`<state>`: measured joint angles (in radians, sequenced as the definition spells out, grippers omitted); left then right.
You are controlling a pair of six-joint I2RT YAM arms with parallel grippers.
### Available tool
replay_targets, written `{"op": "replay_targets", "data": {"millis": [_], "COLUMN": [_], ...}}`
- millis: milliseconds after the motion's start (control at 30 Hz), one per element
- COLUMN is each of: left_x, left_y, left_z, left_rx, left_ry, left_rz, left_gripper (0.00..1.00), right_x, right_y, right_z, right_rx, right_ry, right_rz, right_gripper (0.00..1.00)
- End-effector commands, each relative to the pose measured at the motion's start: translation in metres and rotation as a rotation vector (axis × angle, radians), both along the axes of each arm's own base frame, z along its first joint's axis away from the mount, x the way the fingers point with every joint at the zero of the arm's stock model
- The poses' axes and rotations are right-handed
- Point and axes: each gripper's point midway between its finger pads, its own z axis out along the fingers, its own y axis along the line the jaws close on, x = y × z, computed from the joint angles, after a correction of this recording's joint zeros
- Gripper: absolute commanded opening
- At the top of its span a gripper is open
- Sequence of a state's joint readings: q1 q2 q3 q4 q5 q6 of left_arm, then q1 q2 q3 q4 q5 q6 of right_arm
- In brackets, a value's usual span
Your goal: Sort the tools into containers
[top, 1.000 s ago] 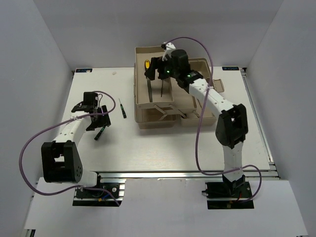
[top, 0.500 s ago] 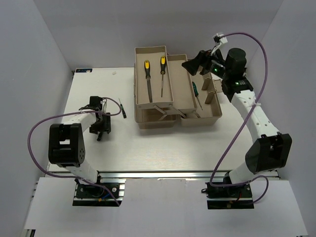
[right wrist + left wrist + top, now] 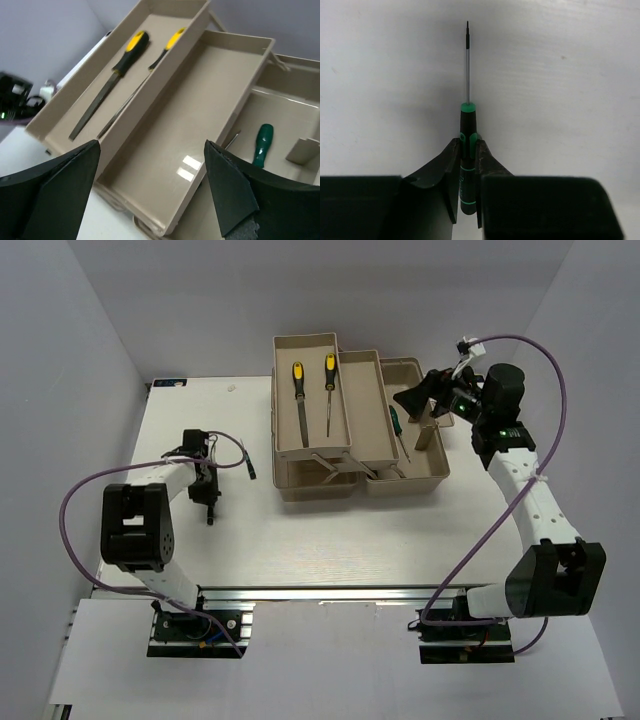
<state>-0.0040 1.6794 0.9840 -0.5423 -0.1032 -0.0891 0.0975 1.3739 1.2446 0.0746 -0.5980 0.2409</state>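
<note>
Beige plastic forms the toolbox (image 3: 318,483), which stands opened out at the far centre of the table (image 3: 330,535). Its upper tray (image 3: 315,438) holds two tools lying side by side, handles toward the far end: a file (image 3: 300,392) with a yellow-and-black handle and a thinner yellow-handled tool (image 3: 329,388). The middle tray (image 3: 365,410) adjoins it on the right. The base compartment (image 3: 425,468) contains a green-handled screwdriver (image 3: 396,422).

The right gripper (image 3: 422,400) hovers above the base compartment with its jaws spread wide and nothing between them. Its wrist view looks down across all three sections.

The left gripper (image 3: 468,150) is at the left side of the table, well apart from the toolbox. Its jaws are clamped on the handle of a green-and-black screwdriver (image 3: 468,114), the shaft pointing away from the wrist camera over the table surface. Whether this tool rests on the table or is raised cannot be determined.

A slim dark screwdriver (image 3: 250,468) lies on the table between the left gripper and the toolbox.
</note>
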Motion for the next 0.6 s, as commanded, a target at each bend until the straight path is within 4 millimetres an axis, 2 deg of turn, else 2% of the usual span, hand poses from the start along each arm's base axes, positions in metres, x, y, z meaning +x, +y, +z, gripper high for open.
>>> {"op": "replay_targets", "data": {"millis": [0, 33, 67, 100, 133, 167, 233, 300, 400, 433, 467, 500, 533, 567], "left_x": [0.001, 0.008, 0.013, 0.022, 0.021, 0.019, 0.019, 0.002, -0.001, -0.008, -0.006, 0.01, 0.007, 0.031], "left_y": [-0.021, -0.033, -0.056, -0.066, -0.079, -0.095, -0.118, -0.149, -0.179, -0.202, -0.214, -0.233, -0.26, -0.28], "left_z": [0.036, 0.067, 0.091, 0.118, 0.158, 0.185, 0.238, 0.304, 0.347, 0.374, 0.384, 0.38, 0.399, 0.383], "left_rx": [-0.124, -0.204, -0.325, -0.388, -0.476, -0.572, -0.689, -0.858, -0.952, -0.997, -1.017, -1.041, -1.103, -1.114], "left_ry": [-0.078, -0.174, -0.23, -0.318, -0.424, -0.478, -0.636, -0.782, -0.849, -0.867, -0.871, -0.851, -0.853, -0.813], "left_rz": [0.037, 0.048, 0.012, -0.003, 0.005, -0.031, -0.089, -0.155, -0.255, -0.325, -0.349, -0.365, -0.413, -0.411], "left_gripper": [0.0, 0.0, 0.0, 0.0, 0.0, 0.0, 0.0, 0.0, 0.0, 0.0, 0.0, 0.0, 0.0, 0.0], "right_x": [-0.025, -0.03, -0.035, -0.04, -0.042, -0.043, -0.052, -0.052, -0.051, -0.051, -0.05, -0.047, -0.045, -0.044], "right_y": [0.006, 0.007, 0.007, 0.008, 0.007, 0.006, 0.006, 0.005, 0.002, 0.002, 0.002, 0.0, -0.001, -0.002], "right_z": [0.007, -0.004, -0.01, -0.013, -0.022, -0.024, -0.032, -0.031, -0.035, -0.035, -0.038, -0.04, -0.04, -0.041], "right_rx": [-0.071, -0.096, -0.098, -0.096, -0.1, -0.104, -0.104, -0.108, -0.106, -0.105, -0.104, -0.099, -0.096, -0.091], "right_ry": [-0.093, -0.072, -0.055, -0.046, -0.028, -0.034, -0.038, -0.081, -0.063, -0.059, -0.05, -0.034, -0.029, -0.021], "right_rz": [0.15, 0.198, 0.233, 0.264, 0.26, 0.26, 0.271, 0.257, 0.234, 0.227, 0.223, 0.201, 0.187, 0.18], "right_gripper": [0.89, 0.8, 0.69, 0.54, 0.13, 0.0, 0.0, 0.0, 0.0, 0.0, 0.0, 0.0, 0.0, 0.0]}}
